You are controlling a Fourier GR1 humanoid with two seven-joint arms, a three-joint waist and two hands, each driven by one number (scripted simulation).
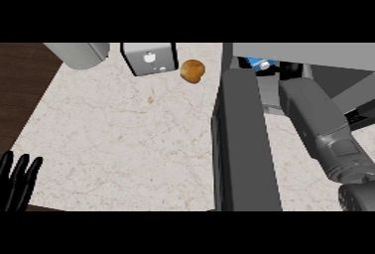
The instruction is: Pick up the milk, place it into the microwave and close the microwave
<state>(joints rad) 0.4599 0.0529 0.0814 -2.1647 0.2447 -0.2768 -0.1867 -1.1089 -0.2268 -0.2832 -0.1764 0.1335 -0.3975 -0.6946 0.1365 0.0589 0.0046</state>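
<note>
Counter (132,144) marble, pale; microwave (307,53) at its far right, door (245,144) swung open toward the viewer; right forearm (319,124) reaches into the microwave, right hand hidden, cannot tell its fingers; toaster (150,58) left of microwave; left hand (16,181) far left of microwave, fingers straight, apart; potato (193,71) just left of microwave; milk (260,63) inside microwave.

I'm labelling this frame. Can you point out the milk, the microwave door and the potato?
milk (258,63), head view, its blue top inside the microwave.
microwave door (245,144), head view, middle of the open door.
potato (193,71), head view, its centre.
</note>
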